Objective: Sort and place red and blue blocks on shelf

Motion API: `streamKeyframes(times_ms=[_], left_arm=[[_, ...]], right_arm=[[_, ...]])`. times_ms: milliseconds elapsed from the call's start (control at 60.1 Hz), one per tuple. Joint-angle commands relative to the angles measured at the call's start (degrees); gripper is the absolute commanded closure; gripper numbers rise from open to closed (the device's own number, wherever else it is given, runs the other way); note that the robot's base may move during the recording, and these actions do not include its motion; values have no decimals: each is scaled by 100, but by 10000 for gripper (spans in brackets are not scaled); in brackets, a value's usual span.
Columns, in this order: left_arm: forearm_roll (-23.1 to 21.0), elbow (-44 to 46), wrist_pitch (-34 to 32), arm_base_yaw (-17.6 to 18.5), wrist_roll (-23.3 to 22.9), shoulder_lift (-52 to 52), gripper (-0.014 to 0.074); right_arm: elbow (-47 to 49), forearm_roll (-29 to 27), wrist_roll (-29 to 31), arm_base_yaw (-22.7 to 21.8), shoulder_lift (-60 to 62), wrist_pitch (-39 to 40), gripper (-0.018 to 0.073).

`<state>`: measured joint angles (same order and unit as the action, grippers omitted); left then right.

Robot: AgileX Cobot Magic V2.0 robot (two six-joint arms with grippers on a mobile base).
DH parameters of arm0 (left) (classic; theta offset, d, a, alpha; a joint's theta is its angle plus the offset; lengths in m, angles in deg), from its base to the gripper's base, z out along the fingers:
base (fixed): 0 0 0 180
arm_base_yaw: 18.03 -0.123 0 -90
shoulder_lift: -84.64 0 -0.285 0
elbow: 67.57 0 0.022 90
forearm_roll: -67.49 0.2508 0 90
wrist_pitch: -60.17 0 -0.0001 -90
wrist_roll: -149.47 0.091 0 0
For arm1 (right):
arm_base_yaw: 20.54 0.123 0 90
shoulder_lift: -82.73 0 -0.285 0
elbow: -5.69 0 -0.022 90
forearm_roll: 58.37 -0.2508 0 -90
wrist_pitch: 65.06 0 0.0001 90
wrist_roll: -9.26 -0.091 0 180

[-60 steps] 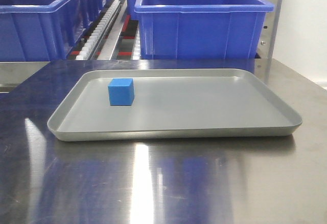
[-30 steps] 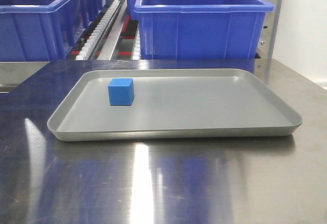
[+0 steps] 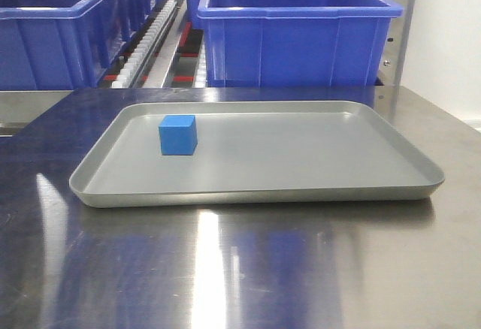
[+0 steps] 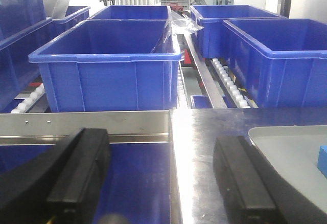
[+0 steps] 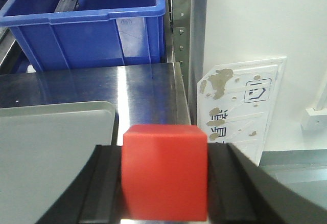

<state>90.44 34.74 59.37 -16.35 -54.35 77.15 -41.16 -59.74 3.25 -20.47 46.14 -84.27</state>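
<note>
1. Front-facing view: the steel tabletop (image 3: 240,269) fills the near half of the scene, shiny, with blue reflections.
2. At the far edge of the tabletop stands the shelf (image 3: 154,40), with a row of white rollers, red-and-black guide strips and a perforated steel upright (image 3: 391,51) at the far right.
3. Large blue bins (image 3: 297,32) sit on the shelf. One is at centre-right and another at the far left; more are seen behind in the left wrist view.
4. A shallow grey tray (image 3: 301,194) lies flat on the tabletop, near the shelf and apart from it.
5. The blue block (image 3: 178,134) rests upright in the far-left part of the tray, clear of the rim. In the left wrist view only its edge (image 4: 323,161) shows at the right margin.
6. Left gripper (image 4: 161,175): the two black fingers are spread wide with nothing between them. It is above the tabletop's left end, facing the bins.
7. Right gripper (image 5: 164,175): the fingers are pressed against both sides of the red block (image 5: 164,170), pinching it. It is beside the right corner of the tray (image 5: 51,147), over the tabletop (image 5: 143,88).
8. A worn white placard (image 5: 240,106) leans against the wall at the right.
</note>
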Motion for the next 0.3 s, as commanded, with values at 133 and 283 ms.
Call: streamKeyframes(times_ms=[133, 283], left_arm=[[-57, -219, -438, 3, -44, 105, 499], [-57, -219, -438, 3, -44, 105, 499]], right_arm=[[149, 56, 14, -14, -11, 534, 501], [149, 56, 14, -14, -11, 534, 501]])
